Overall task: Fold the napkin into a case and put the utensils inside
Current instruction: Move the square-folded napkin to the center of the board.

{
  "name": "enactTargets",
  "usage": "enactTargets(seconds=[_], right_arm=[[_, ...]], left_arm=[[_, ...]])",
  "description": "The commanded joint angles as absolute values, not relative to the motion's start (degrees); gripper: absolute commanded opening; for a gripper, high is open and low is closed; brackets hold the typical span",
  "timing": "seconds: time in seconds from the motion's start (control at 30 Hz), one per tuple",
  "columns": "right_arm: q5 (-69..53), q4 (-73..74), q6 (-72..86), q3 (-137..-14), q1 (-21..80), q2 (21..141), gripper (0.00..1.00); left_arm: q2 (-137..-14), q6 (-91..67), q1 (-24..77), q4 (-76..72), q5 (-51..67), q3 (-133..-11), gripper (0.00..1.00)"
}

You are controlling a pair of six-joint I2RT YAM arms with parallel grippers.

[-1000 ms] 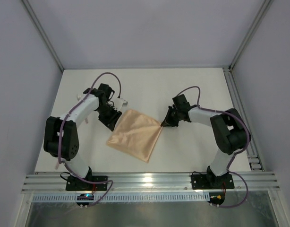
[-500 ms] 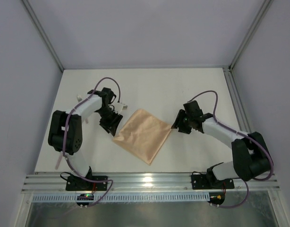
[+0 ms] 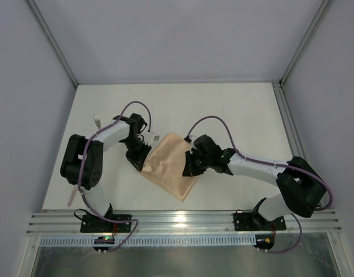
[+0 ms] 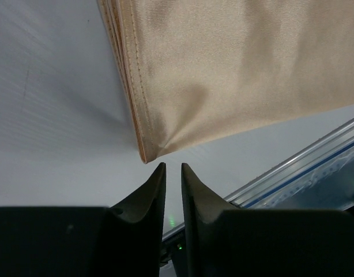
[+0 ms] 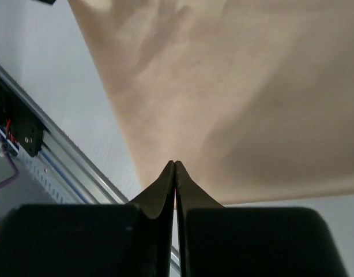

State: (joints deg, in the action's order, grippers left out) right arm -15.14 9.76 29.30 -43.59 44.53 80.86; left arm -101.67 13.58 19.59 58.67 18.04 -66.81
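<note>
The napkin [image 3: 165, 167] lies beneath the shut, moving right gripper [image 5: 174, 164], and its corner can be taken by the barely parted, empty left gripper [image 4: 170, 166].

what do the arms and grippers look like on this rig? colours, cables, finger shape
Both arms match: the left arm and right arm have white links with black joint housings. A purple cable loops loosely along each one. The left gripper and right gripper are matte black, each with two fingers that taper to thin, slightly curved tips. No markings show.
</note>
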Motion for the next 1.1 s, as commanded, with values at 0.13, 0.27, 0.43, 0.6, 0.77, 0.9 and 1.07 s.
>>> enactTargets(seconds=[0.13,0.27,0.43,0.6,0.77,0.9,1.07], right_arm=[[-24.26,-2.55,26.55,-41.57,50.27,87.61,0.03],[-23.55,-2.11,24.79,-40.43,51.24,90.17,0.03],[-23.12,-0.44,22.59,-39.46,51.76,92.55,0.03],[-22.41,2.11,20.83,-40.17,52.56,94.22,0.03],[-21.97,1.85,21.09,-40.43,52.56,94.22,0.03],[-21.71,2.11,21.53,-40.61,52.56,93.52,0.03],[-21.18,1.93,22.06,-40.60,52.47,92.73,0.03]], left_arm=[[-102.74,14.50,19.60,56.69,16.62,-64.51,0.11],[-102.75,15.21,19.60,56.43,15.29,-64.07,0.00],[-101.87,15.91,19.60,56.78,14.32,-63.02,0.00],[-99.50,18.28,19.60,60.11,19.68,-63.98,0.05],[-98.35,16.18,18.81,60.38,24.25,-67.58,0.25],[-100.72,12.66,18.37,58.19,21.02,-68.55,0.27],[-104.06,11.60,18.46,56.08,16.44,-67.77,0.32]])
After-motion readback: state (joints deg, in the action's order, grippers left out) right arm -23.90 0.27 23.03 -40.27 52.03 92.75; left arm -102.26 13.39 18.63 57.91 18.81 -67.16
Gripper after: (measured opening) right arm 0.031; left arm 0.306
